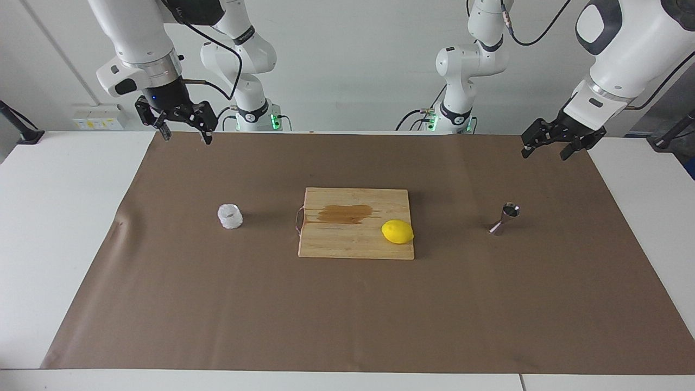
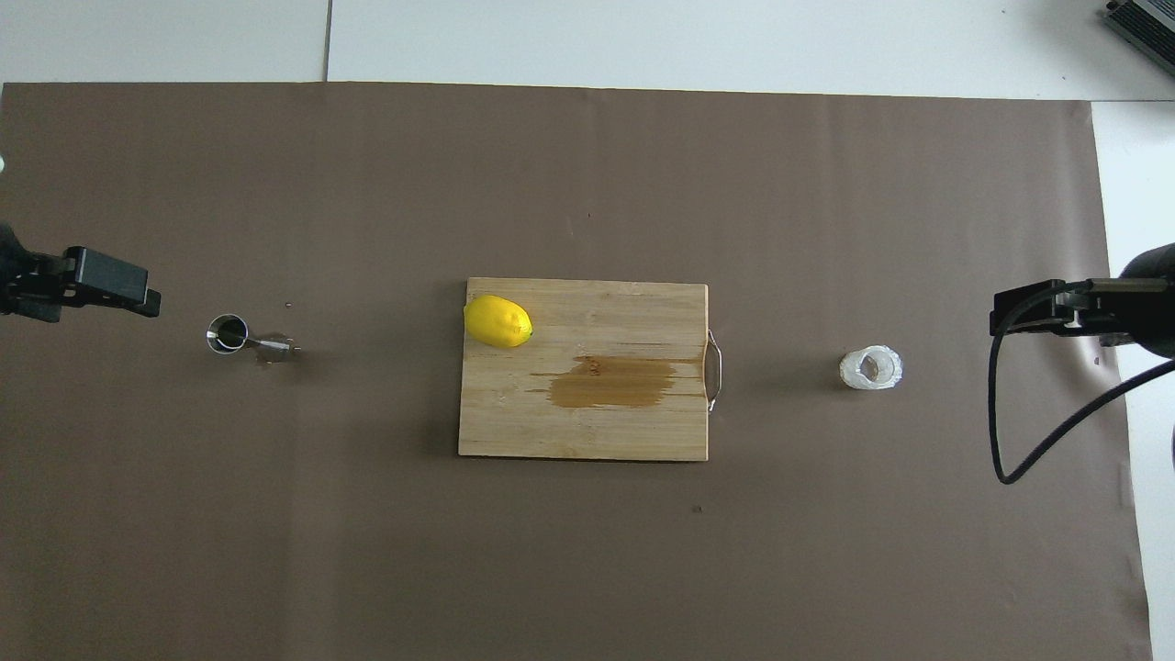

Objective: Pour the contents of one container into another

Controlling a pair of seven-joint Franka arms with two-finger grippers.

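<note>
Evidently unstarted | crinkled whitish translucent cup point(image 1: 230, 216) and shiny hourglass metal jigger point(image 1: 505, 218) stood well apart, ungrasped | right gripper point(image 1: 183, 126) and left gripper point(image 1: 553, 145) waited aloft, jaws spread, empty.

A wooden cutting board point(image 1: 355, 222) lies mid-tabletop on a brown mat point(image 1: 347, 315); a dark stain point(image 1: 346, 214) marks it. A yellow lemon point(image 1: 397, 232) rests on the board, toward the left arm's end; a metal handle point(image 2: 714, 369) sits at the other end.
</note>
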